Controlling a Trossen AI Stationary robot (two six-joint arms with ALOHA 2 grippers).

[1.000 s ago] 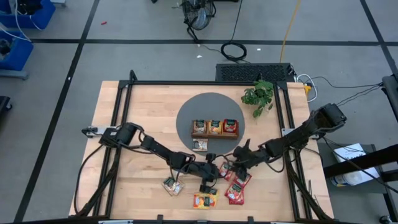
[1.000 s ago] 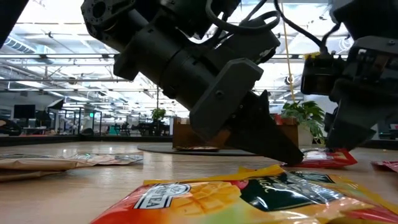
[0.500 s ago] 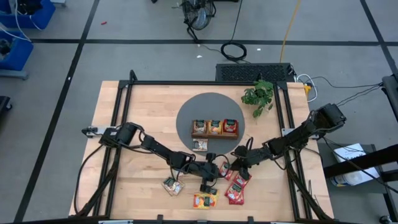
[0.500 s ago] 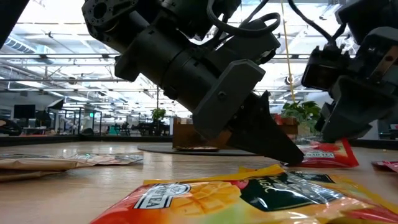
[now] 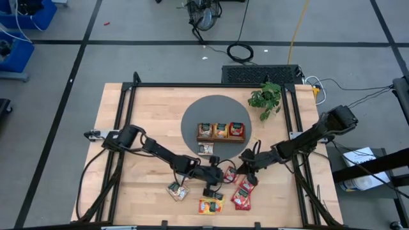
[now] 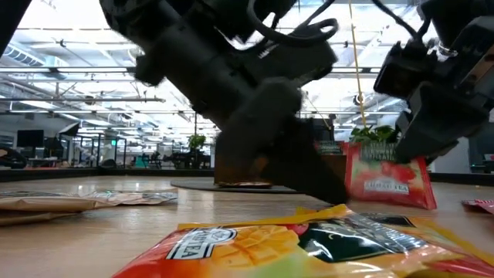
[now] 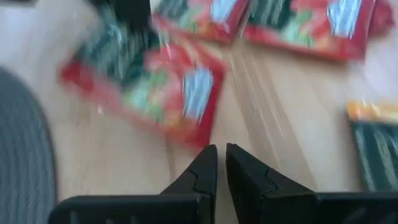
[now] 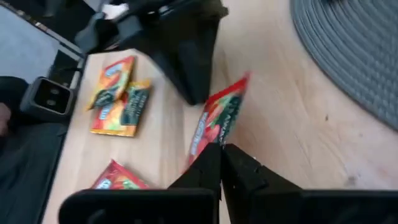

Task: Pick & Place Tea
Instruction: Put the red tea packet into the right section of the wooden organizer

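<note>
R gripper: clamped on red sachet, lifted off table, hanging below fingers.
L gripper: closed, empty, low, just beside R gripper.
Tray: beyond both grippers, on grey mat; 3 slots each w/ sachets.
Left: 3 red, 2 orange, 2 beige loose near grippers; beige by tray.
Progress: approx. halfway; placing held sachet next.

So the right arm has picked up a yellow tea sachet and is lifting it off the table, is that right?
Not quite: the sachet is red, not yellow. The low view shows the right gripper lifting a red tea sachet off the table, and the right wrist view shows the same red sachet pinched between its fingers.
</note>
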